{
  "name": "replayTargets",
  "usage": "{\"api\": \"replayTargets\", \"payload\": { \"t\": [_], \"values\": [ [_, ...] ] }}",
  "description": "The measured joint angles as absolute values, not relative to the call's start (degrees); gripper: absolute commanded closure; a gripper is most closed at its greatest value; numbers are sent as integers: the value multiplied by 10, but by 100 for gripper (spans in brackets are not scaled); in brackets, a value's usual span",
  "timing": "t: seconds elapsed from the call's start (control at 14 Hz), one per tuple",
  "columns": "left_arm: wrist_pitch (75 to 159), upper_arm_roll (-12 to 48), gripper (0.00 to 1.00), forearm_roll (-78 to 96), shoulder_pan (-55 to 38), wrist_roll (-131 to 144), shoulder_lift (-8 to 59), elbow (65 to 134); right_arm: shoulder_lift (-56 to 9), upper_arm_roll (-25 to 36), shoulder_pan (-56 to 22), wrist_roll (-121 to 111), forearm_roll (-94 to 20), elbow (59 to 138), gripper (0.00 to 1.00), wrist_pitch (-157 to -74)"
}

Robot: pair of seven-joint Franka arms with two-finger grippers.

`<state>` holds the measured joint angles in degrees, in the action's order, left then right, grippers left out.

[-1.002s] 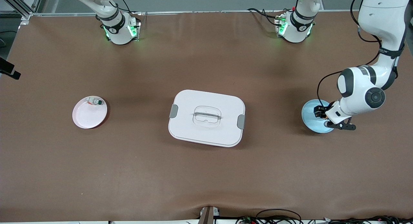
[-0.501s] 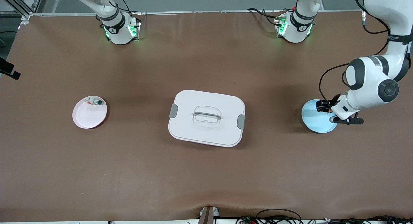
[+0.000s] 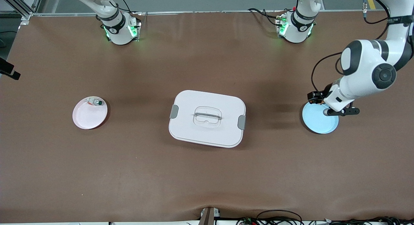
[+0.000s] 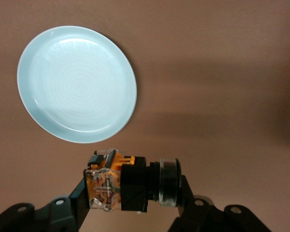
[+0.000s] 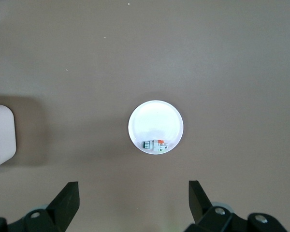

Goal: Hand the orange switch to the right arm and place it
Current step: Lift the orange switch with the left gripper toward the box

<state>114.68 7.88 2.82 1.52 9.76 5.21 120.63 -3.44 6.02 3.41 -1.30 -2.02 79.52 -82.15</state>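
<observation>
The orange switch, clamped in the left gripper, had been lifted off the blue plate; handover was judged next. The right gripper was held wide above the pink plate.

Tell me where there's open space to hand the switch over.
Bare brown table lies between the pink plate and the white box, and between the box and the blue plate. The left gripper holds the orange switch over that plate's edge.

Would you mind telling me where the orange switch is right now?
The orange switch is held in the left end effector, in the air over the rim of the blue plate at the left arm's end of the table.
</observation>
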Motion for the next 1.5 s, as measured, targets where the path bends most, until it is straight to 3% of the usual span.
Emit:
{"api": "replayTargets", "payload": {
  "t": [0.36, 0.72, 0.93, 1.5],
  "values": [
    [1107, 157, 65, 37, 14, 278, 16, 1197, -34, 60, 34, -13, -20, 796, 0, -822],
    [1041, 205, 65, 49, 13, 441, 13, 1124, -34, 60, 34, -13, -20, 797, 0, -828],
    [999, 217, 65, 100, 12, 475, 13, 1071, -34, 60, 34, -13, -20, 797, 0, -837],
    [990, 226, 65, 214, -44, 649, 31, 981, -34, 60, 34, -13, -20, 797, 0, -848]
  ]
}}
